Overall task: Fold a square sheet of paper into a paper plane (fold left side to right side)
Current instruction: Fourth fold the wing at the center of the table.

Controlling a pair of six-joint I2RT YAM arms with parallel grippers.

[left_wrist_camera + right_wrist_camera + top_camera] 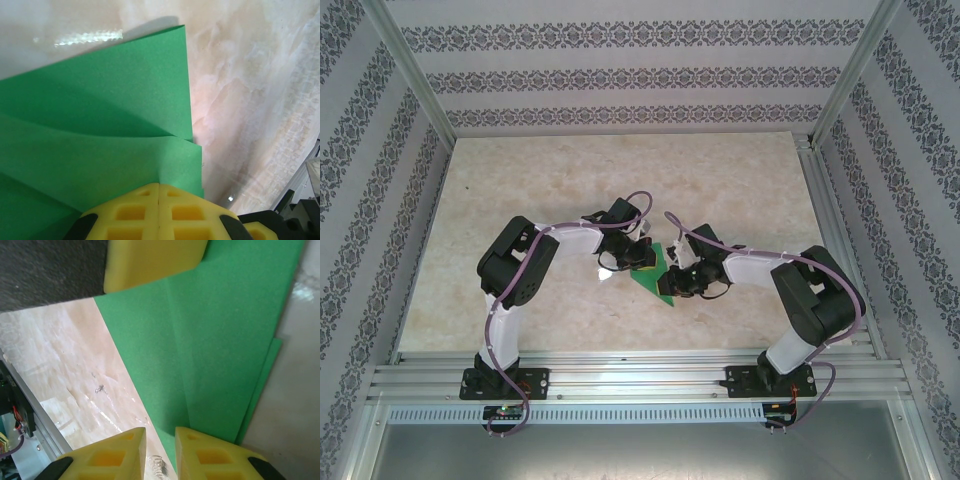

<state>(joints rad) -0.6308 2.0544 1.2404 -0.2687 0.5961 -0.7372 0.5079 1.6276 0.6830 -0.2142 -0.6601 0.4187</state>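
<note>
A: Paper (655,281) from above: we see it on the table (520,190), between left claw (638,256) and right claw (676,281).
B: Left wrist: we see pads (131,214) pinched shut on its fold.
A: Right wrist: jaws narrowly apart over its edge.
</note>
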